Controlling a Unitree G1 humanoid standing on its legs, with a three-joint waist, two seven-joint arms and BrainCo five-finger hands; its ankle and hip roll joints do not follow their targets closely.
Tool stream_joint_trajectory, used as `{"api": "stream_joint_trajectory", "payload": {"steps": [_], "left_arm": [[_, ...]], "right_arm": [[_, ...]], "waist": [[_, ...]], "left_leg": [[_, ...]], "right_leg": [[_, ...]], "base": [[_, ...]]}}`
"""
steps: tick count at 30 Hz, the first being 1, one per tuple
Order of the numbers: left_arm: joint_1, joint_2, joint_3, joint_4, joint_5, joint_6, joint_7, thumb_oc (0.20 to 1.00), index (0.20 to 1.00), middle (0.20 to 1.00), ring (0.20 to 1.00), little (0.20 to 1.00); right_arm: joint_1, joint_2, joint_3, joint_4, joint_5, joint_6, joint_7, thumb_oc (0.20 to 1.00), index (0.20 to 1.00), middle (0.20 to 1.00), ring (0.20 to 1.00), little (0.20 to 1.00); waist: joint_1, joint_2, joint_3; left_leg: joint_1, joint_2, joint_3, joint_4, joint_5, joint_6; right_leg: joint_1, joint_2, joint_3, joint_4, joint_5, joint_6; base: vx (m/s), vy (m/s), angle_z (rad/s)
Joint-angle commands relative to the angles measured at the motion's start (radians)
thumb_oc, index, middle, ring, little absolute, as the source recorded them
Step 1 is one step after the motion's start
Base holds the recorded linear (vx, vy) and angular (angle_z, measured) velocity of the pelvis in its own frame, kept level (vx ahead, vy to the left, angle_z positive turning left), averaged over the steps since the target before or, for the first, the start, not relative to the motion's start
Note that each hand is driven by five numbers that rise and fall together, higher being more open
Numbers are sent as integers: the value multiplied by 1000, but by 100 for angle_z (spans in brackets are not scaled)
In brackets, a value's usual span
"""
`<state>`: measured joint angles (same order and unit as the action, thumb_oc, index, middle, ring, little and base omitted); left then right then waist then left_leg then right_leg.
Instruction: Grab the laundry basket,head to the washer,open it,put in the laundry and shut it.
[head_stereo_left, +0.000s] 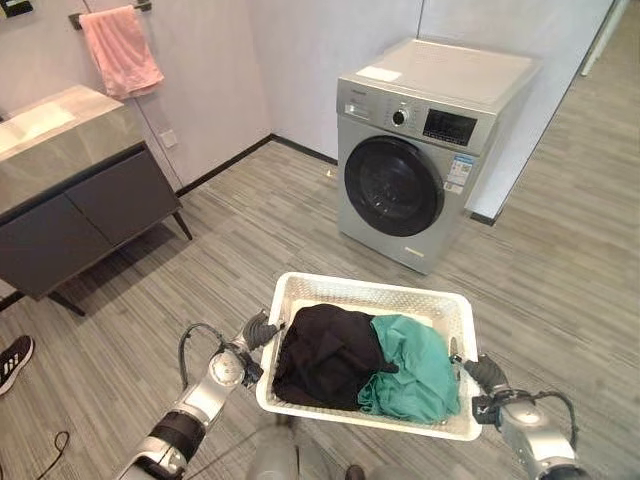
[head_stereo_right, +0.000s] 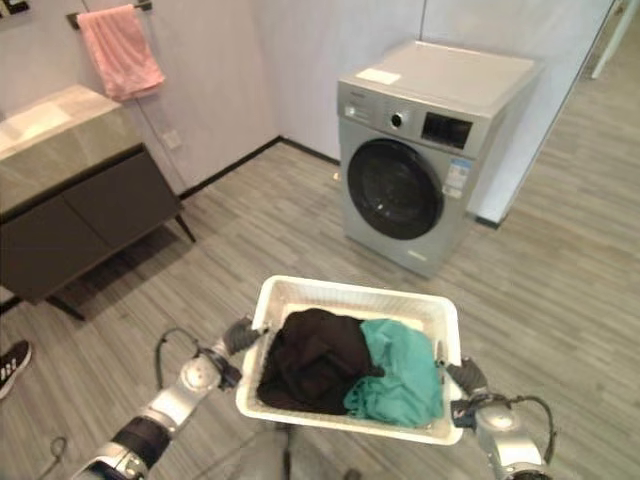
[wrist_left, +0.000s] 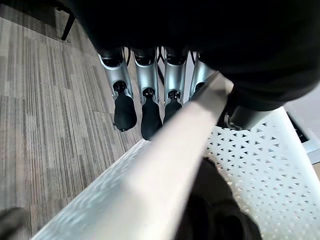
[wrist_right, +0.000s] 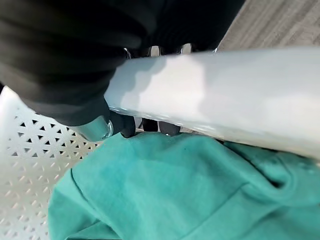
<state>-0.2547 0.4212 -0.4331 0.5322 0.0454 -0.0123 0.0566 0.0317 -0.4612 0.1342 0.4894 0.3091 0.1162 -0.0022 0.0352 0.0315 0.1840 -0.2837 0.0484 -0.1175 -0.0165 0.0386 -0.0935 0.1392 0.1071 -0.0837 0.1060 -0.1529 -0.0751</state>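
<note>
Both hands grasp the white basket by its side rims, left hand and right hand, carrying the dark and green clothes with the closed washer straight ahead across the floor.

White lattice basket, black garment, teal garment, silver washer, pink towel

No readable text from here.
I'm seeing stickers and a dark display panel on the washer, but I'm not making out any words or numbers on them.
</note>
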Motion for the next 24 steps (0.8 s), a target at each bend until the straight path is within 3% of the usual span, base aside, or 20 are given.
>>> {"api": "stream_joint_trajectory", "payload": {"steps": [1,3,4,5,6,9,10,12,15,16,19,20,24], "left_arm": [[-66,98,70,-22,-31,-36,43,200,200,200,200,200],[-64,108,70,-24,-35,-38,44,200,200,200,200,200],[-51,117,79,-36,-33,-42,43,200,200,200,200,200],[-50,118,79,-36,-33,-42,43,200,200,200,200,200],[-47,124,80,-43,-32,-42,44,200,200,200,200,200],[-33,143,87,-75,-39,-45,40,200,200,200,200,200],[-35,153,85,-85,-39,-44,42,200,200,200,200,200],[-36,155,87,-85,-41,-41,45,200,200,200,200,200],[-22,154,108,-93,-41,-39,42,200,200,200,200,200],[-17,145,122,-85,-47,-43,42,200,200,200,200,200],[-12,138,118,-93,-42,-48,44,200,200,200,200,200],[-9,129,113,-95,-22,-53,55,200,200,200,200,200],[34,120,148,-92,-12,-66,39,200,200,200,200,200]], "right_arm": [[-21,5,-61,-114,81,-121,42,200,200,200,200,200],[-26,11,-54,-121,80,-122,46,200,200,200,200,200],[-20,24,-51,-125,76,-120,52,200,200,200,200,200],[-19,25,-51,-126,76,-120,52,200,200,200,200,200],[-19,34,-44,-124,70,-123,58,200,200,200,200,200],[-38,46,-20,-108,55,-114,74,200,200,200,200,200],[-47,53,-19,-106,52,-115,76,200,200,200,200,200],[-49,60,-22,-107,53,-118,74,200,200,200,200,200],[-40,66,-32,-113,73,-117,77,200,200,200,200,200],[-36,69,-42,-107,95,-131,73,200,200,200,200,200],[-36,67,-42,-101,89,-142,67,200,200,200,200,200],[-1,71,-79,-108,97,-143,58,200,200,200,200,200],[44,66,-124,-113,121,-158,77,200,200,200,200,200]], "waist": [[36,-35,-81],[45,-47,-90],[50,-65,-106],[52,-67,-107],[56,-81,-113],[54,-85,-112],[40,-66,-91],[35,-54,-83],[16,-40,-81],[19,-35,-81],[8,-24,-75],[1,-42,-73],[10,-50,-115]], "left_leg": [[46,23,61,46,114,26],[38,13,65,106,107,36],[49,-8,86,142,71,56],[49,-9,90,146,68,57],[65,-26,101,153,46,75],[121,-53,106,144,-1,122],[152,-50,101,137,-10,141],[177,-43,99,129,-21,147],[237,-43,91,89,-37,142],[256,-35,102,76,-56,122],[263,-29,88,79,-63,117],[275,-49,76,92,-79,115],[312,-40,95,57,-89,104]], "right_leg": [[72,-80,91,-25,-50,112],[77,-98,113,0,-58,115],[83,-127,114,37,-29,142],[82,-129,116,38,-30,143],[72,-142,126,97,12,164],[-29,-149,140,342,139,223],[-109,-130,131,484,197,249],[-152,-142,111,517,182,246],[-201,-188,15,363,84,206],[-238,-244,-45,145,72,203],[-228,-257,-58,95,105,203],[-192,-246,0,36,117,211],[-120,-239,-18,-46,133,214]], "base": [[387,219,-43],[456,269,-38],[415,249,-22],[405,241,-35],[224,148,-49],[299,251,-29],[173,191,-27],[136,136,0],[210,31,25],[175,-80,33],[94,-51,41],[232,-82,73],[142,-66,52]]}}
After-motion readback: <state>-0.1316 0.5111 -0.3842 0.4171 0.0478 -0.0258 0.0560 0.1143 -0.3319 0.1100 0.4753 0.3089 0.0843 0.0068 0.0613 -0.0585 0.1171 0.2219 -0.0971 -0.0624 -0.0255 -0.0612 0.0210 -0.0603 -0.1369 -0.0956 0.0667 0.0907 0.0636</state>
